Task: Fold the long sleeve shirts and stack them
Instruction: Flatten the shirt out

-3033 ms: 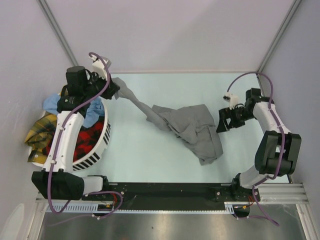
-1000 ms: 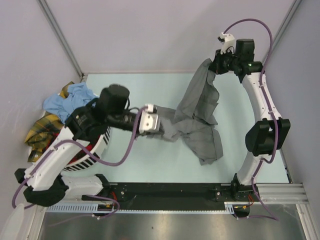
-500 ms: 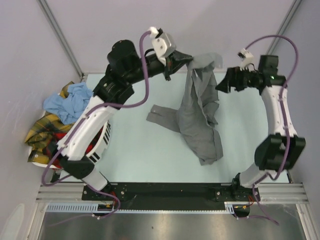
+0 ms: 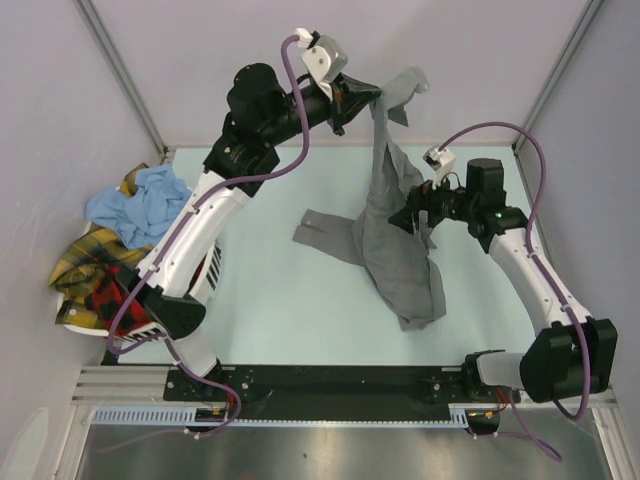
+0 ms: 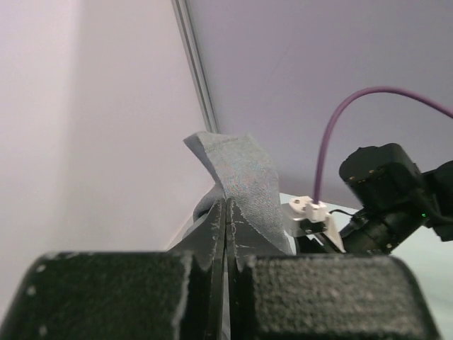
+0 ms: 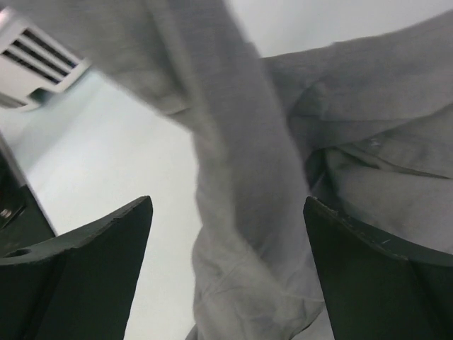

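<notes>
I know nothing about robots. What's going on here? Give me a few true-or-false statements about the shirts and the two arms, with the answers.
1. The left fingers are shut on the grey shirt, holding part of it up. True.
2. The right fingers are clamped on that shirt. False: they stand open, with the cloth in front of them.
3. The grey shirt lies neatly folded. False: it hangs crumpled, its lower part on the table.
4. A light blue shirt lies at the left, beside a yellow plaid shirt. True.
</notes>
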Tool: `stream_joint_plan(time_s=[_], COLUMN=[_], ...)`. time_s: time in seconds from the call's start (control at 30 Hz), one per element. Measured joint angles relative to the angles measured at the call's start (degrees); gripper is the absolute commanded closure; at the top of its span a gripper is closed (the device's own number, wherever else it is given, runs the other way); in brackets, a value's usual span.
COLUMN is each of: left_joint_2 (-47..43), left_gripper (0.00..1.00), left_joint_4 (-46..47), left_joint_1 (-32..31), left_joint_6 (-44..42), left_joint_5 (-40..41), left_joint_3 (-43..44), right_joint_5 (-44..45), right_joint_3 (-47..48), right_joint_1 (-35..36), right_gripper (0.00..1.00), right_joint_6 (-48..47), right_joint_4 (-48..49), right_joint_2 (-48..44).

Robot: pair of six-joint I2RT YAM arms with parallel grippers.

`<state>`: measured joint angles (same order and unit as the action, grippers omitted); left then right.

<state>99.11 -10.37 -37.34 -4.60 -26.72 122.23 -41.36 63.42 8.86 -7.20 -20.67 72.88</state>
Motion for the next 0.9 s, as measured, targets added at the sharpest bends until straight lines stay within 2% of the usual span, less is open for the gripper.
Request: stream_joint_plan(time_s=[0.1, 0.2, 0.23, 0.27, 0.47, 0.53, 0.6, 0.63, 0.67, 0.73, 0.77, 0.8, 0.83, 0.9], left_joint_2=[-0.1, -0.3, -0.4, -0.4, -0.5, -0.5, -0.4, -0.3, -0.2, 0.3, 0.4, 0.4, 0.3, 0.3], left_gripper=[1.0, 1.0, 1.0, 1.0, 1.0, 1.0, 0.95, 0.89, 0.76, 0.61, 0.58, 0.54, 0.45, 0.38], left_joint_4=[0.1, 0.1, 0.1, 0.1, 0.4, -1.2, -6.9, -10.3, -13.1, -18.7, -21.0, -22.4, -23.0, -21.8], left_joint_1=[0.2, 0.3, 0.4, 0.5, 0.7, -0.2, -3.5, -6.1, -8.6, -14.5, -16.9, -17.8, -17.6, -14.1], left_joint_6=[0.1, 0.1, 0.2, 0.3, 1.9, 1.4, -2.7, -5.2, -7.5, -12.0, -13.5, -14.6, -15.5, -16.0], left_joint_5=[0.0, -0.4, -0.5, -0.7, -5.2, -8.7, -11.5, -12.6, -13.7, -16.2, -17.3, -17.7, -17.6, -17.2], left_joint_3=[0.0, 0.0, 0.0, 0.0, 0.0, 0.2, 1.2, 1.7, 1.9, 1.5, 0.5, -0.4, -2.8, -7.2], right_joint_5=[3.5, 5.3, 5.6, 5.8, 5.1, 3.2, 1.2, 0.2, -0.5, -3.0, -4.1, -5.1, -6.3, -7.3], right_joint_3=[0.0, 0.0, 0.0, 0.0, 3.0, 3.1, 3.2, 3.3, 3.5, 3.8, 4.0, 4.2, 4.2, 4.2], right_joint_1=[0.0, -0.2, 0.0, 0.1, -1.9, -6.9, -14.6, -18.6, -21.9, -28.7, -31.1, -32.5, -33.5, -34.3], right_gripper=[0.22, 0.49, 0.88, 1.0, 1.0, 1.0, 1.0, 1.0, 1.0, 1.0, 1.0, 1.0, 1.0, 1.0], right_joint_6=[1.3, 1.7, 1.9, 2.0, 2.8, 3.2, 3.8, 3.9, 4.0, 3.9, 3.1, 2.3, 1.1, -0.9], right_joint_4=[3.0, 4.6, 5.3, 6.1, 4.8, 4.0, 3.1, 2.5, 2.0, 0.2, -1.1, -2.4, -4.2, -6.9], right_joint_2=[2.4, 2.7, 2.7, 2.7, 4.6, 3.7, 2.3, 1.6, 0.9, -0.7, -1.4, -1.9, -2.4, -2.6])
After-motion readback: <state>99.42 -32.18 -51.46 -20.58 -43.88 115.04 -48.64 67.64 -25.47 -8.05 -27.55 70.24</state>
